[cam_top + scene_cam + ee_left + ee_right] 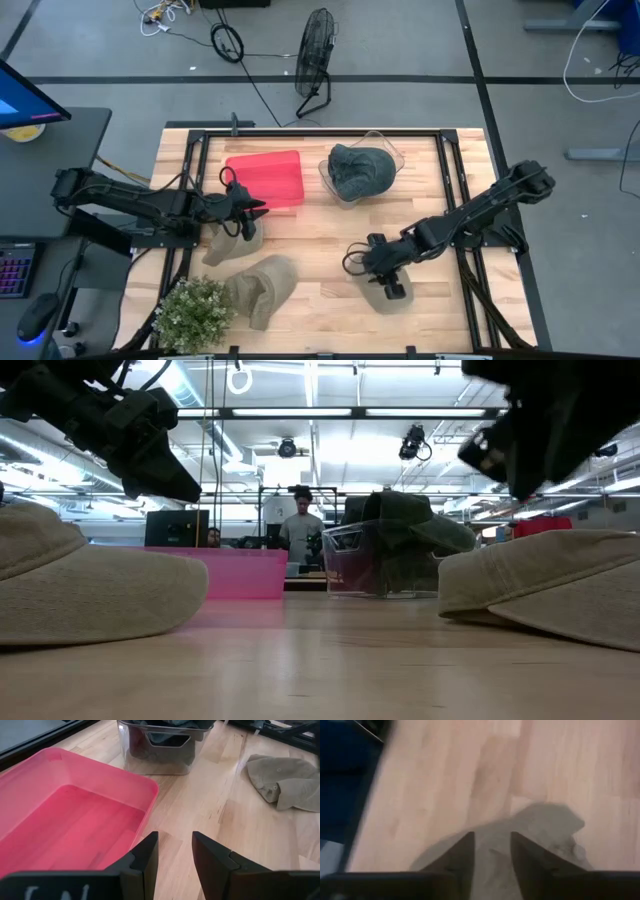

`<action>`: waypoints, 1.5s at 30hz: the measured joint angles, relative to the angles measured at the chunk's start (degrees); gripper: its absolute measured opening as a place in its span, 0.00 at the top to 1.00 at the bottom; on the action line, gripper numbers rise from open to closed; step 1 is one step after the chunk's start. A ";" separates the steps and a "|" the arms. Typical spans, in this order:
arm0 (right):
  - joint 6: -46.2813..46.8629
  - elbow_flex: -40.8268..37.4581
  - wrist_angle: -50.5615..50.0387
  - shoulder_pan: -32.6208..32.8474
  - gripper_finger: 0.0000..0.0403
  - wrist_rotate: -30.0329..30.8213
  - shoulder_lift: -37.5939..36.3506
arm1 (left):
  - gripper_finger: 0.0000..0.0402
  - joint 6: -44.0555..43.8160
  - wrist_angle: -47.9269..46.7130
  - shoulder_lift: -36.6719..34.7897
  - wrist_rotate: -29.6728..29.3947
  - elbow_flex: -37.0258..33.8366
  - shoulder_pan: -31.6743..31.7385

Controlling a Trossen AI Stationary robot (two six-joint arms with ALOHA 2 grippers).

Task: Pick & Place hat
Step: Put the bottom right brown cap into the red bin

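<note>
Three tan hats lie on the wooden table: one [232, 245] on the left, one [263, 287] near the front edge, one [392, 297] on the right. A dark hat [358, 170] sits in a clear bin. My left gripper [256, 210] hovers open above the left hat, beside the pink bin [265, 178], whose inside [75, 825] fills the left of its wrist view. My right gripper [386, 283] is open and points down just above the right hat [540, 830]. In the low view it [540, 430] stands clear of that hat [560, 585].
The clear bin [385, 155] stands at the table's far side, right of the pink bin. A potted plant [195, 312] sits at the near left corner. A black frame [200, 140] borders the table. Bare wood lies between the two arms. People stand in the room behind [298, 525].
</note>
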 joint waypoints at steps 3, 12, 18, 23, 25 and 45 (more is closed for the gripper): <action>1.12 0.00 -0.61 0.36 0.54 1.72 3.28 | 0.70 0.00 -0.20 0.02 -0.02 0.00 -0.01; -0.83 0.21 0.82 0.61 0.40 0.93 11.65 | 0.70 0.44 -0.37 0.01 0.00 0.01 -0.01; -5.32 0.17 2.90 0.50 0.78 0.47 12.09 | 0.70 0.44 -1.83 0.02 0.00 0.02 -0.01; -5.63 0.04 4.56 -0.14 0.94 0.48 11.46 | 0.70 0.44 -1.92 0.01 0.00 0.02 -0.01; -6.27 1.12 5.34 -0.14 0.93 0.09 10.95 | 0.70 0.44 -1.87 0.02 0.00 0.03 -0.01; -45.41 18.71 28.85 -16.89 0.97 17.90 9.23 | 0.70 -3.01 4.62 -0.11 -14.86 0.04 -1.81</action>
